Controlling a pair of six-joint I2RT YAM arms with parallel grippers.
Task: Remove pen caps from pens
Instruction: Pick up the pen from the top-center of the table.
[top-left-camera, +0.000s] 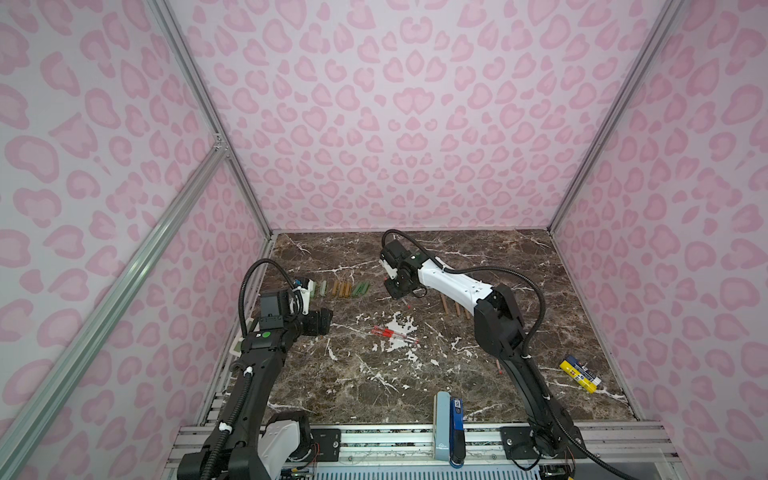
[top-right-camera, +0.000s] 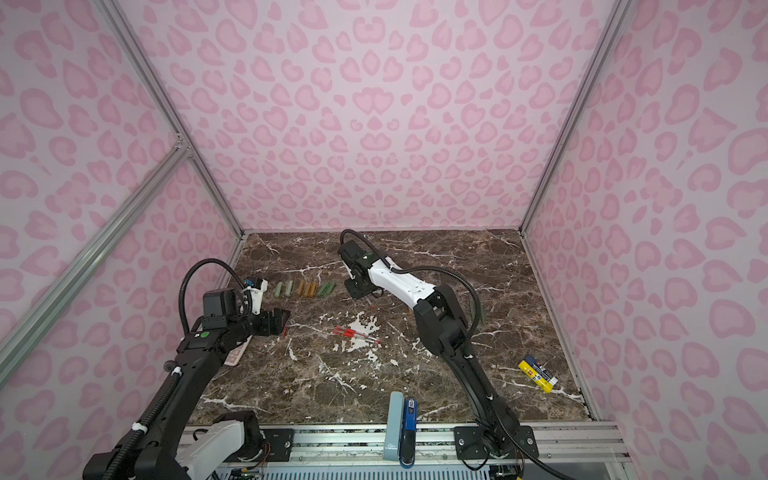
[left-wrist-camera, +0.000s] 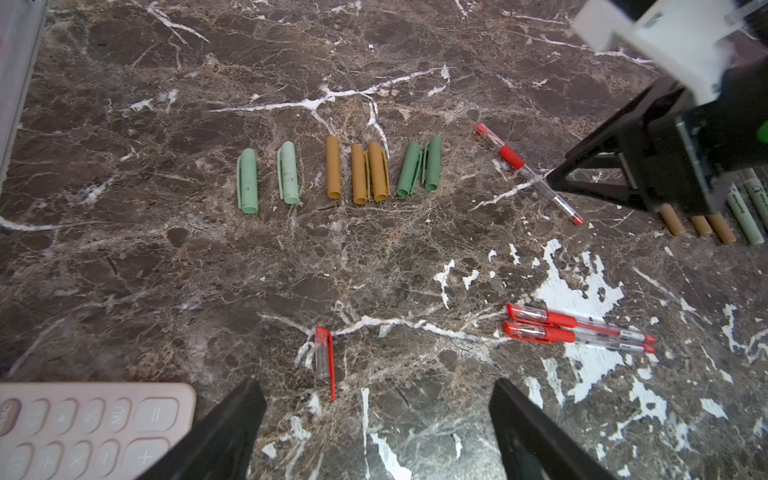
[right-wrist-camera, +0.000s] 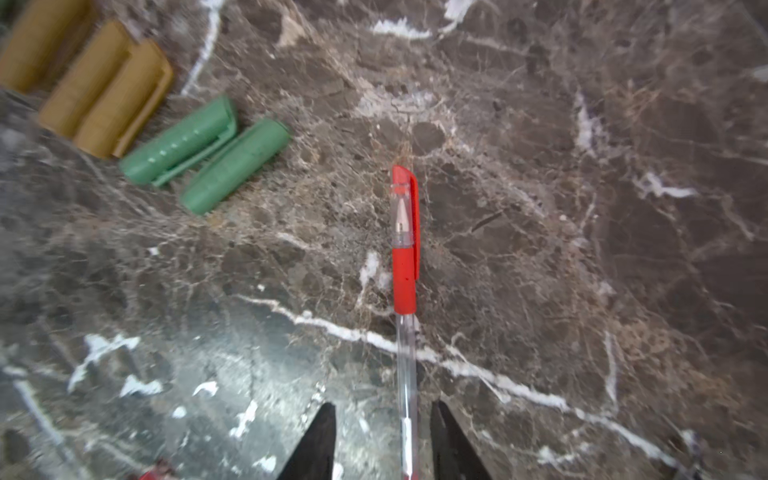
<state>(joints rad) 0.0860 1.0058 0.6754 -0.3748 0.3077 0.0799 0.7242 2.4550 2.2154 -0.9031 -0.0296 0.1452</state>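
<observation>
A clear pen with a red grip (right-wrist-camera: 405, 282), its red-clipped cap on, lies between the fingers of the right gripper (right-wrist-camera: 383, 409). The jaws stand apart, with a gap on either side of the clear barrel, so nothing is clamped there. In a top view this gripper (top-left-camera: 397, 289) sits just above the middle of the marble table (top-left-camera: 519, 270), pointing down.

Immediately left of it in both top views is a row of caps (top-left-camera: 338, 289). They lie side by side: two pale green, three tan-orange and two darker green.

Lower in the frame, near the table's centre, two more capped red pens (top-left-camera: 395, 334) lie together. Uncapped tan and green pen bodies (left-wrist-camera: 706, 224) lie in a row, partly hidden by the right arm.

A loose red cap (left-wrist-camera: 324, 361) rests on the table just in front of the left gripper (left-wrist-camera: 376, 382). That gripper's jaws are spread wide and hold nothing. In a top view it hovers at the left side of the table.

A pink calculator (left-wrist-camera: 83, 424) lies beside the left gripper. A yellow-and-blue box (top-left-camera: 579, 374) lies well apart at the lower right of the table.
</observation>
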